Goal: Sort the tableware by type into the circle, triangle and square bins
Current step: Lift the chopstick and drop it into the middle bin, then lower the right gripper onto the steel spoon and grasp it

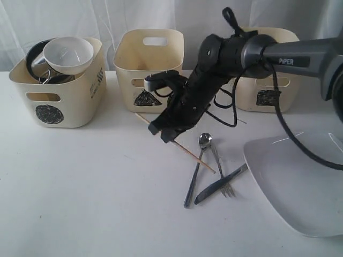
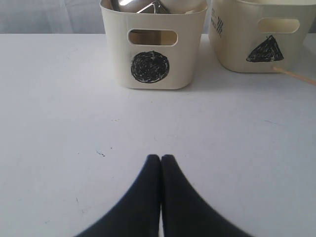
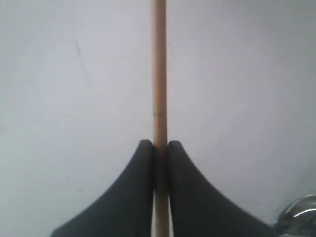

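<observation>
Chopstick [image 3: 159,74] clamped between closed right gripper [image 3: 159,147] jaws, triangle bin [image 1: 149,69] at 12 o'clock, spoon [image 1: 204,141] at 4 o'clock, left gripper [image 2: 161,159] closed, empty.

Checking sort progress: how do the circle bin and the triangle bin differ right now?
The circle bin bears a black scribbled disc, the triangle bin a black triangle. The circle bin is piled past its rim with a white bowl and steel ware; nothing shows above the triangle bin's rim. Both are matching cream tubs with a handle slot.
</observation>
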### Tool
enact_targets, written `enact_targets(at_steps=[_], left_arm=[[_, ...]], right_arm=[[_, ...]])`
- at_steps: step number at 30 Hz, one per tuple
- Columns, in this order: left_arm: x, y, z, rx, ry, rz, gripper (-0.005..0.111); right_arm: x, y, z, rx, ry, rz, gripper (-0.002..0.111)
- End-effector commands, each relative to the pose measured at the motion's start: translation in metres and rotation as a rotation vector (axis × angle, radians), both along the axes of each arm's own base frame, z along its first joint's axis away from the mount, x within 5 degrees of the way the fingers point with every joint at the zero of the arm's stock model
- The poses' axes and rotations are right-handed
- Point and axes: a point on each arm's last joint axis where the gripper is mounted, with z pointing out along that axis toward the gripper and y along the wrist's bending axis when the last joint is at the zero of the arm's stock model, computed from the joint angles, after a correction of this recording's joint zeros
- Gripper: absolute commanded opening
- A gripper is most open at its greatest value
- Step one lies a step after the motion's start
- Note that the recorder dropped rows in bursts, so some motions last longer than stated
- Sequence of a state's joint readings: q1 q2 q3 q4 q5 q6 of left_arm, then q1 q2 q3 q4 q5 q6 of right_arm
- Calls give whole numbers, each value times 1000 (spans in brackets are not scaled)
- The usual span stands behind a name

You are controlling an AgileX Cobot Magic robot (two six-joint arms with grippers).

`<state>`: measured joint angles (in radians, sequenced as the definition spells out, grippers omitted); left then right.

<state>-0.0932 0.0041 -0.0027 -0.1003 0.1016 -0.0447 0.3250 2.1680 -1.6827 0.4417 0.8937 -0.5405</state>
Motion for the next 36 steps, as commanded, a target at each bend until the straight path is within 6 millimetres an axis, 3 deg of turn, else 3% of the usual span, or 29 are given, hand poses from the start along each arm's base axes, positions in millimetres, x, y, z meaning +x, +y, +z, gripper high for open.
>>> enact_targets(at_steps=[1, 6, 8, 10, 14, 19, 23, 26, 32, 36], left_arm=[[0, 0, 0, -3, -3, 1, 0], [0, 0, 0, -3, -3, 1, 0], [0, 0, 0, -3, -3, 1, 0], [0, 0, 0, -3, -3, 1, 0], [0, 0, 0, -6, -3, 2, 0], [0, 0, 0, -6, -3, 2, 0], [0, 0, 0, -6, -3, 2, 0], [0, 0, 0, -6, -3, 2, 0], [0, 0, 0, -6, -3, 2, 0], [0, 0, 0, -6, -3, 2, 0]], right_arm=[[-10, -10, 42, 210, -2, -101, 0], [-25, -51, 91, 510, -230, -332, 0], [-18, -64, 115, 733, -324, -454, 0], [-7, -70, 128, 854, -383, -528, 0], [37, -72, 126, 820, -486, -590, 0], [95, -67, 104, 843, -537, -608, 0], [122, -62, 94, 863, -577, -645, 0], [136, -55, 86, 886, -596, -635, 8], [133, -44, 88, 946, -556, -503, 44], [122, -50, 105, 766, -557, -435, 44]])
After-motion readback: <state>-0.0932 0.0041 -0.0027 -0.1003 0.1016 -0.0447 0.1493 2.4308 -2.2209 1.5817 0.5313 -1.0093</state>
